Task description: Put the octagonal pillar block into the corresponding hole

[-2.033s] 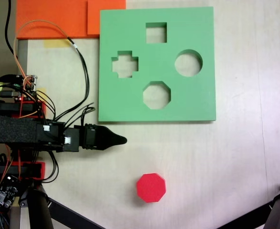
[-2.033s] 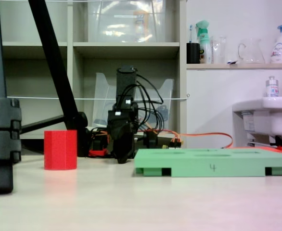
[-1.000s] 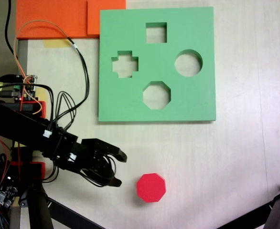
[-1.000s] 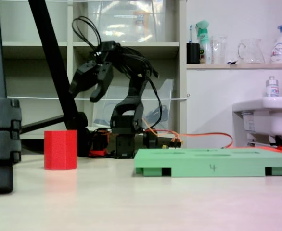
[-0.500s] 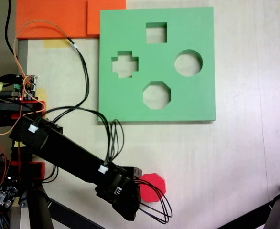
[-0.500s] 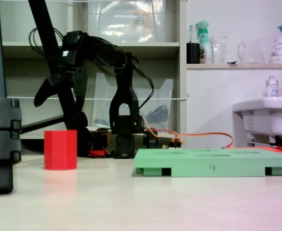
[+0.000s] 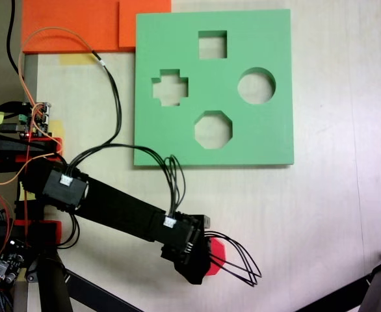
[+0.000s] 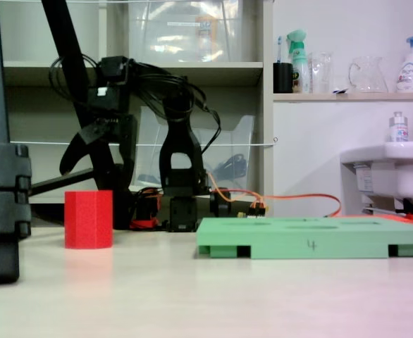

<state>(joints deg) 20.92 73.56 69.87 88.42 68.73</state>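
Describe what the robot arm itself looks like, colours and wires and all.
The arm is matte black plastic, built of boxy segments with small white connector plugs on top. Thin black cables loop loosely along it. Its base sits on red brackets, with orange wires nearby. The pincer is black with pointed, tapering fingers.

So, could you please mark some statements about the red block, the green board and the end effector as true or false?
1. The red block stands on the table, outside the green board. True.
2. The end effector is closed around the block. False: in the side fixed view it is open and above the block.
3. The octagonal hole is empty. True.
4. The board has three cut-outs. False: it has four.
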